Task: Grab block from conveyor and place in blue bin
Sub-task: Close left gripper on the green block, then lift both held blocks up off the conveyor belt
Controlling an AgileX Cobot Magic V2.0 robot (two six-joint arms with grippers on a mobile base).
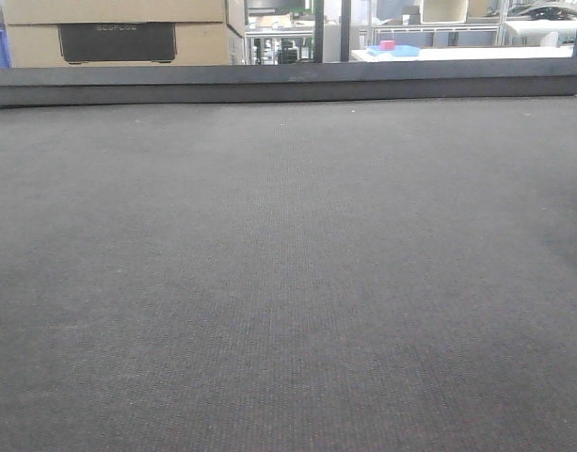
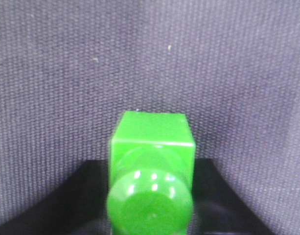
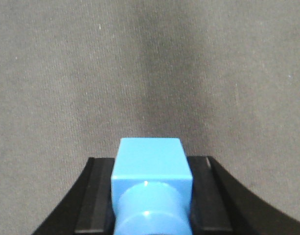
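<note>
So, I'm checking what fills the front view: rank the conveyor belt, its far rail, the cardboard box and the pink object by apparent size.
1. conveyor belt
2. rail
3. cardboard box, cropped by the frame's top
4. pink object, smallest, but it is farthest back, so its true size is unsure

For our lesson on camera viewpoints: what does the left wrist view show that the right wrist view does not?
Only left wrist: a green cube-shaped piece. Only right wrist: a blue cube-shaped piece and a dark shadow band above it. Both: the woven grey conveyor behind, and no loose block or bin in sight.
</note>
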